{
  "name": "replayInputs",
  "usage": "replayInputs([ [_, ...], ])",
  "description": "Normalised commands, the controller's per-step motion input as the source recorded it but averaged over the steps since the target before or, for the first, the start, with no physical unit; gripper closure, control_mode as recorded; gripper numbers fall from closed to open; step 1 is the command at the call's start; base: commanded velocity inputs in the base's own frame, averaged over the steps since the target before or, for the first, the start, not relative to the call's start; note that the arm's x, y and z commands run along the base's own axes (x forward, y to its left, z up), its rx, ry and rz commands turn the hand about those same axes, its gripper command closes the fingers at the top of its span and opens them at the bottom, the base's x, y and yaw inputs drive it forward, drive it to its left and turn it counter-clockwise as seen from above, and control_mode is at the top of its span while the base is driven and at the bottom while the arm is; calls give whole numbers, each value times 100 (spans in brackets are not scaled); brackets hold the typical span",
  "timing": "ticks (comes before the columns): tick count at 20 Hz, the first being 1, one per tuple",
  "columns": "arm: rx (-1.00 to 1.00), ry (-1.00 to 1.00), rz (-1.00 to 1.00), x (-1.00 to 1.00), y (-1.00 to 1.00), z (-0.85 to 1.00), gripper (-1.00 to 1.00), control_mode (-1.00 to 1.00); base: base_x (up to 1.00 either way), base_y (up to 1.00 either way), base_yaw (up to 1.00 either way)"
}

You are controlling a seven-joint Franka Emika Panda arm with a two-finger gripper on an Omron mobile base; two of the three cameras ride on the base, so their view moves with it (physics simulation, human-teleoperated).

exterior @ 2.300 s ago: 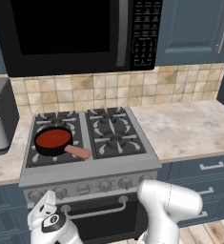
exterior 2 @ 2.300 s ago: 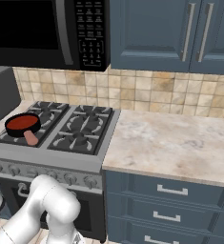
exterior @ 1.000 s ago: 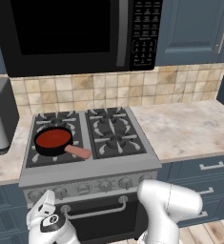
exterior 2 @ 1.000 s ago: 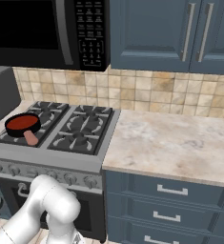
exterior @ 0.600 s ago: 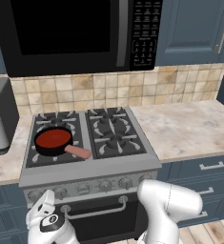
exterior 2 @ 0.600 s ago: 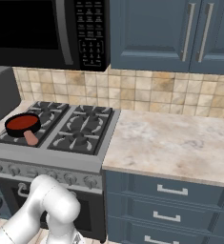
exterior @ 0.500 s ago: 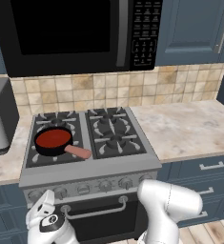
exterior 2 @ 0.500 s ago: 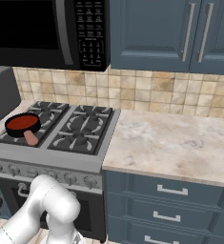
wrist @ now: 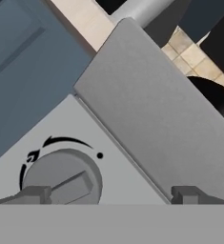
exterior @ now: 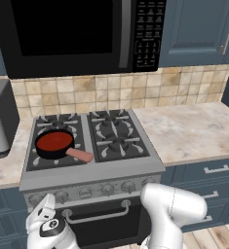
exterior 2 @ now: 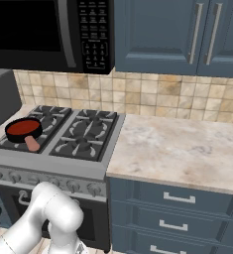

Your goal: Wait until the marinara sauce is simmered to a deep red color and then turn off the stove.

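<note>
Little has shifted over the last 2 seconds: the gripper has moved slightly left, the arm stays low at the stove's point(exterior: 91, 170) front left corner, and the marinara sauce point(exterior: 54, 141) has darkened to a deeper red, so the wait looks over and the turn-off is due.

At far left the toaster oven point(exterior: 0, 121) is cut by the frame edge. Next, the sauce sits in the small black pan point(exterior: 55, 151) on the front left burner, pinkish handle point(exterior: 80, 154) pointing right.

In the hand view the gripper point(wrist: 111, 194) has its fingertips spread wide apart, holding nothing, with 1 knob point(wrist: 62, 176) beside the left tip. Whether that tip touches the knob is unclear, and the knob's lower half is cut off.
</note>
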Motion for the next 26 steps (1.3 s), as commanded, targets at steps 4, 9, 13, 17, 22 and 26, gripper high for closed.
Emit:
replayInputs([
  [4,0,0,0,-1,1,-2,-100,-100,0,0,0],
  [9,0,0,0,-9,14,-14,-100,-100,0,0,0],
  [13,0,0,0,-9,17,-10,-100,-100,0,0,0],
  [17,0,0,0,-1,12,-11,-100,-100,0,0,0],
  [22,0,0,0,-3,8,-20,-100,-100,0,0,0],
  [26,0,0,0,0,2,-29,-100,-100,0,0,0],
])
